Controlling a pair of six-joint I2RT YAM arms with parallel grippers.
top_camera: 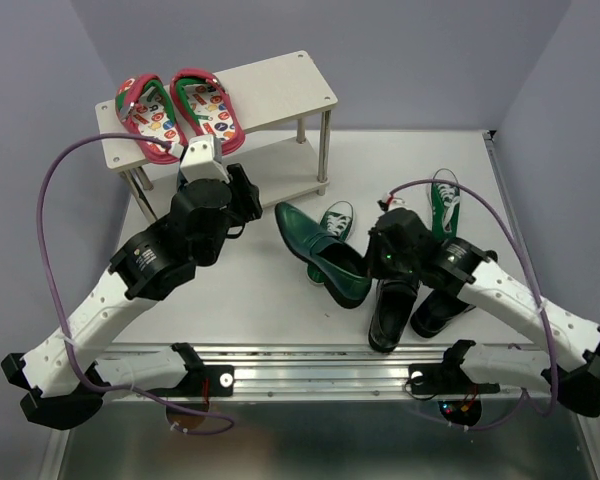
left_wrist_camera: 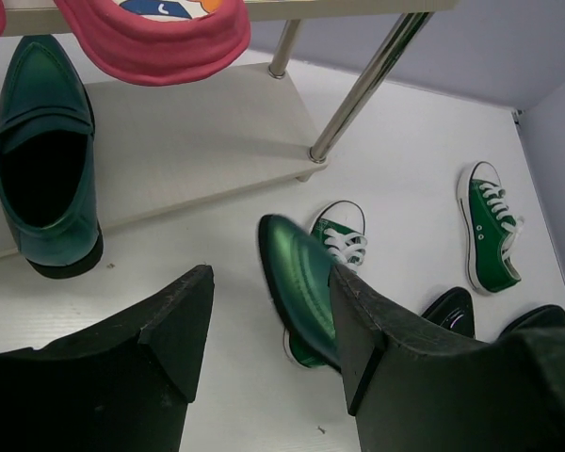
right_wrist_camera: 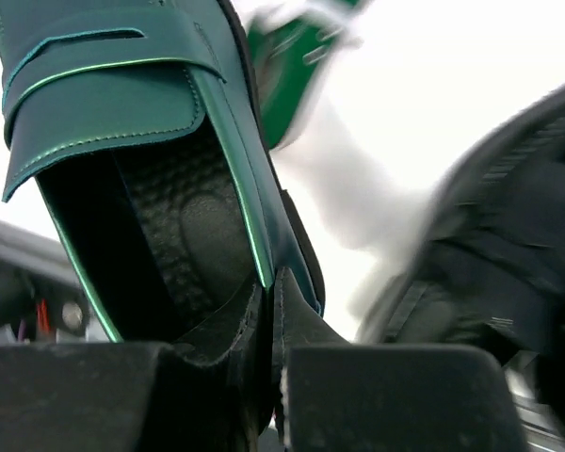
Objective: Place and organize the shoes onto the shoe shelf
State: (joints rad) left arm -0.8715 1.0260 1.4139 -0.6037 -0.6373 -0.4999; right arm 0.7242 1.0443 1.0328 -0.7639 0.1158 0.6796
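Your right tool (right_wrist_camera: 275, 315) is clenched on the heel of the teal shoe (top_camera: 325, 255), mid-bench. Carry it level to the shelf (top_camera: 280, 85) in the far-left corner, beside its mate (left_wrist_camera: 42, 122). Your left tool (left_wrist_camera: 268, 301) hangs released.

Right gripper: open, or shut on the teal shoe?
Shut. In the right wrist view, the right gripper has both fingers pressed against the side wall of the teal shoe, with no gap.
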